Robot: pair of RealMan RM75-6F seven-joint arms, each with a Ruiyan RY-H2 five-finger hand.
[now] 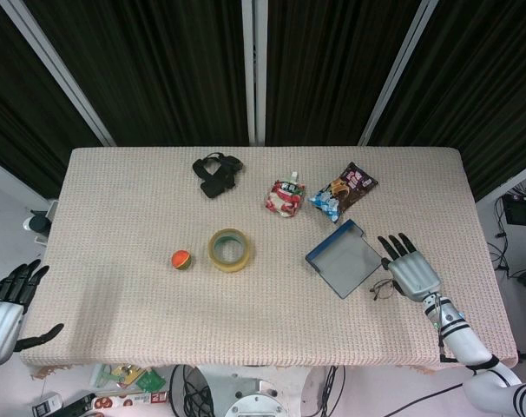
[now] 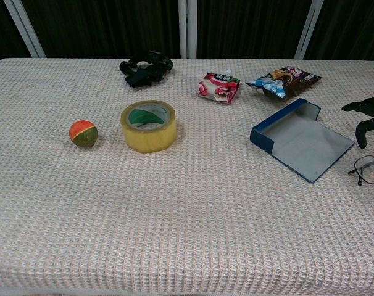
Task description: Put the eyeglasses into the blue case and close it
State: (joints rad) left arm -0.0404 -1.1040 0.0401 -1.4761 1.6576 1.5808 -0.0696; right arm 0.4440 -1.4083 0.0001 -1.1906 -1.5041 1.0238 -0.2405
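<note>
The blue case (image 1: 345, 258) (image 2: 301, 137) lies open on the table's right side, its grey inside facing up. Thin-framed eyeglasses (image 1: 383, 287) (image 2: 369, 169) rest on the cloth just right of the case's near corner. My right hand (image 1: 410, 270) (image 2: 369, 116) hovers over them with its dark fingers spread, holding nothing; its palm covers part of the frame in the head view. My left hand (image 1: 7, 306) hangs off the table's left edge, fingers apart and empty.
A yellow tape roll (image 1: 230, 249) and a small orange-green ball (image 1: 181, 259) sit mid-table. At the back lie a black strap bundle (image 1: 217, 172), a red pouch (image 1: 285, 196) and a snack bag (image 1: 343, 191).
</note>
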